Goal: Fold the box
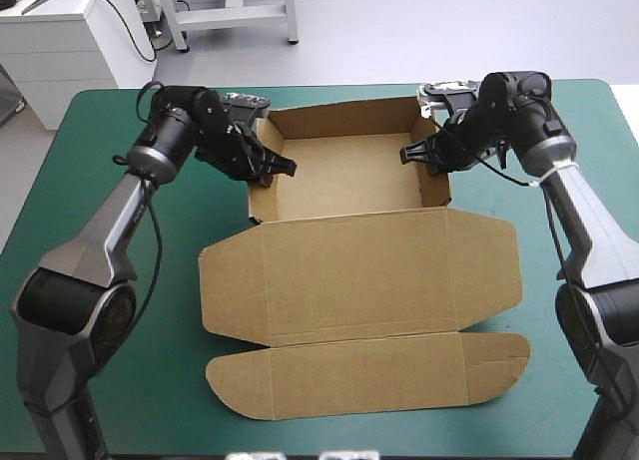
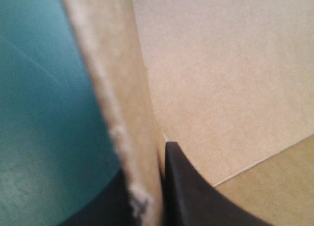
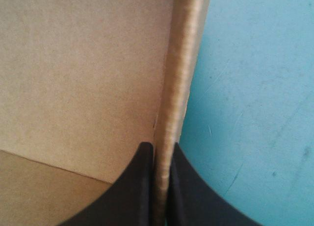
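Tuck flap (image 1: 369,375): the nearest strip of the box (image 1: 349,176), flat on the teal-green cover (image 1: 110,211) and creased to the lid (image 1: 359,270).
Lid: flat, spread open on the near side of the box; not yet raised.
Box: mid-table, an open tray with its walls up.
Left gripper (image 1: 268,169): pinched on the box's left wall (image 2: 122,103), with one finger inside and one outside.
Right gripper (image 1: 419,153): pinched the same way on the box's right wall (image 3: 184,79).
Back wall (image 1: 344,116): upright at the box's far side.
Step, as I judge it: shifting and straightening the box by its side walls.
Doing it well: squeeze both walls evenly and keep them upright. Release straight upward so neither wall springs out.
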